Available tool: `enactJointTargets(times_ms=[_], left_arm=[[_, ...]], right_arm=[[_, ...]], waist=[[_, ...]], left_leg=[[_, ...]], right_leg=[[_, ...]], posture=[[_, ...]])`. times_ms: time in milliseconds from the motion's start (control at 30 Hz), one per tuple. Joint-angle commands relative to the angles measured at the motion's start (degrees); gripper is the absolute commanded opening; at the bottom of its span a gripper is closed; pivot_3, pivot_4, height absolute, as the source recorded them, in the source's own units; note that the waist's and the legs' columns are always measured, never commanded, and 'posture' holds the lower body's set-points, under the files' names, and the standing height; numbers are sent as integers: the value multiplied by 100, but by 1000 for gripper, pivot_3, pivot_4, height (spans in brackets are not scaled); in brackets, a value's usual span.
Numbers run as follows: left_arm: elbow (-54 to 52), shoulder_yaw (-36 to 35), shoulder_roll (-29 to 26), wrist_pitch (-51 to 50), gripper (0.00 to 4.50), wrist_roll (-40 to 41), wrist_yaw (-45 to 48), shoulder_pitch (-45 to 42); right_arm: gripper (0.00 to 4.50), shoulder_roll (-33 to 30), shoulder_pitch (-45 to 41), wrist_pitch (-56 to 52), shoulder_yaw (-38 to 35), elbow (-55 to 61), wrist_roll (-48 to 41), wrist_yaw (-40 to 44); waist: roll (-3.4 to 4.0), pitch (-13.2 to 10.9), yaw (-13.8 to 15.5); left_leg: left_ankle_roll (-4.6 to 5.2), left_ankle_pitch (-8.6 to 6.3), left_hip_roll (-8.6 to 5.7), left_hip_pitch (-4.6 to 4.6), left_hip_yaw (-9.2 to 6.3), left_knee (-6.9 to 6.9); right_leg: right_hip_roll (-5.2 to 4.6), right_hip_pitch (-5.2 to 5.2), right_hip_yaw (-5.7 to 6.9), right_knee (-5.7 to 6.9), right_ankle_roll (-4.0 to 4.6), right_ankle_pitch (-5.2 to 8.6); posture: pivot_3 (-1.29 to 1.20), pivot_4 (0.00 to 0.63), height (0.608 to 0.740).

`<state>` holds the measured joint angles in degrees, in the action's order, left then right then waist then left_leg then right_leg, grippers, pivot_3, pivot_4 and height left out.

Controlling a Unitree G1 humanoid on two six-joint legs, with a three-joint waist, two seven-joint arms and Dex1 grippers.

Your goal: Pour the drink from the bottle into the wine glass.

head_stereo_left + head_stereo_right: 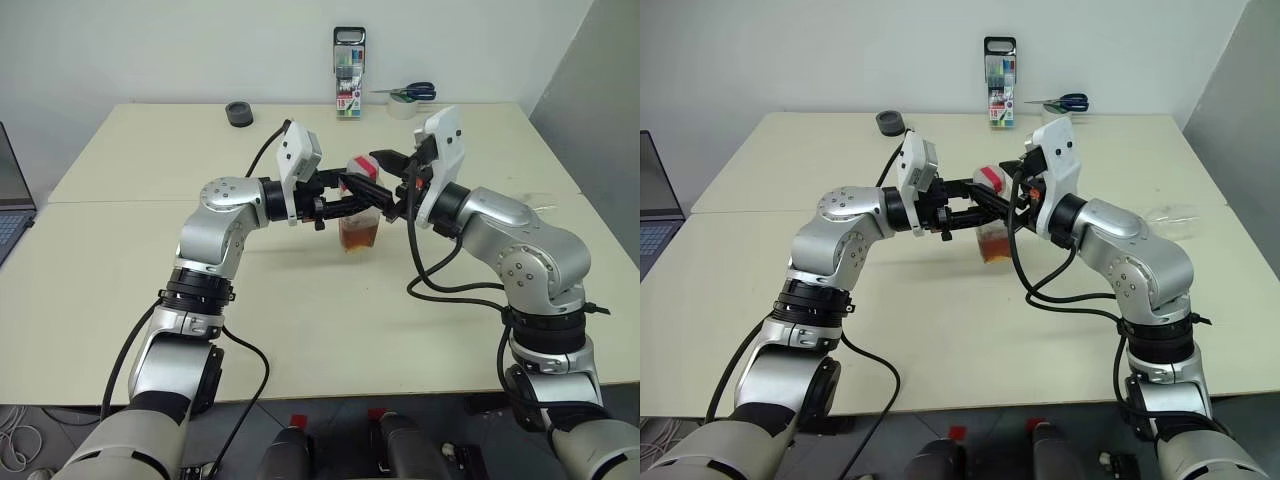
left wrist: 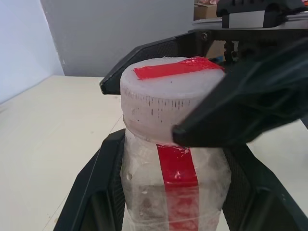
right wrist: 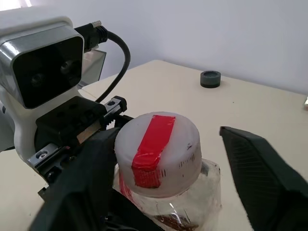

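Above the middle of the table (image 1: 300,330), the bottle (image 1: 358,215) is being held up off the surface, clamped around its clear body by the closed fingers of the left gripper (image 1: 352,203). Tea-coloured drink (image 1: 358,237) is being carried in the bottle's lower part. At the bottle's top, the white cap (image 3: 159,154), marked with a strip of red tape, is being straddled by the right gripper (image 3: 159,192), whose fingers are standing apart on either side of it; one finger is lying close against the cap, the other is apart from it. The cap is not yet off, so the step in hand is judged to be unscrewing. The wine glass cannot be made out with certainty; a clear thing lying beyond the bottle, towards the table's right edge, is too faint to name.

Trouble is judged likeliest at the cap. If it is being pinched off-centre, the fingers could slip round it, or the bottle could be twisted within the left grip and tipped, with drink being spilled once the cap is loosened.
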<state>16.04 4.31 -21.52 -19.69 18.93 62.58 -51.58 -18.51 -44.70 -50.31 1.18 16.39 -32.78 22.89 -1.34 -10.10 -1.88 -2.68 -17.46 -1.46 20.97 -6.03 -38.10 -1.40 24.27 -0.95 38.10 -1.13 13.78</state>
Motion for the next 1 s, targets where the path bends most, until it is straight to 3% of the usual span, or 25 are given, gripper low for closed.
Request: enactJointTargets(times_ms=[33,67,367,467,600,700,800,967,1000], left_arm=[[-330,-63,-19,51,2136,65,-52,-162],[-333,-63,-21,49,2136,65,-62,-159],[-492,-63,-45,-117,2136,164,-41,-120],[-727,-65,-74,-452,2136,399,151,-164],[-1492,77,-278,-1362,2136,1085,777,-328],[-1667,85,-367,-1707,2136,1307,963,-421],[-1800,63,-430,-1890,2136,1431,1067,-417],[-1761,-26,-443,-1846,2136,1340,934,-332],[-1728,-34,-456,-1793,2136,1293,920,-296]], right_arm=[[2227,-5,-167,184,-197,118,-34,57],[1983,-4,-165,188,-224,126,-47,72],[1964,-58,-187,368,-139,103,-83,414],[1964,-211,-455,262,-94,3,-578,1303],[1964,-946,-1048,115,595,-682,-851,3651],[1964,-957,-1435,-99,603,-1257,-1008,4299],[1964,-920,-1676,-60,569,-1610,-863,4546],[1964,-1104,-1568,-76,87,-1663,-754,4201],[2314,-1181,-1469,-240,-115,-1534,-860,4025]], waist=[[0,0,0],[0,0,0],[0,0,0],[0,0,-2],[6,-5,-16],[5,-5,-28],[5,-5,-29],[5,-5,-15],[5,-5,-6]], left_leg=[[0,0,0,0,0,0],[0,0,0,0,-1,0],[0,0,0,0,0,0],[0,0,-1,0,1,0],[2,-1,0,2,1,1],[5,-2,3,-4,12,2],[22,-12,4,-7,13,0],[2,-1,4,-3,-2,-1],[1,-1,3,-2,-2,-1]], right_leg=[[0,0,0,0,0,0],[0,0,0,0,0,0],[1,0,0,0,0,0],[3,0,-1,0,0,0],[7,-1,3,-5,0,0],[11,-9,7,-7,0,0],[11,-10,5,-1,0,0],[7,-5,4,-3,0,0],[6,-4,3,-4,0,0]], posture=[[0,150,740],[0,150,740],[0,150,740],[0,150,740],[0,150,740],[0,150,740],[0,150,740],[0,150,740],[0,150,740]])
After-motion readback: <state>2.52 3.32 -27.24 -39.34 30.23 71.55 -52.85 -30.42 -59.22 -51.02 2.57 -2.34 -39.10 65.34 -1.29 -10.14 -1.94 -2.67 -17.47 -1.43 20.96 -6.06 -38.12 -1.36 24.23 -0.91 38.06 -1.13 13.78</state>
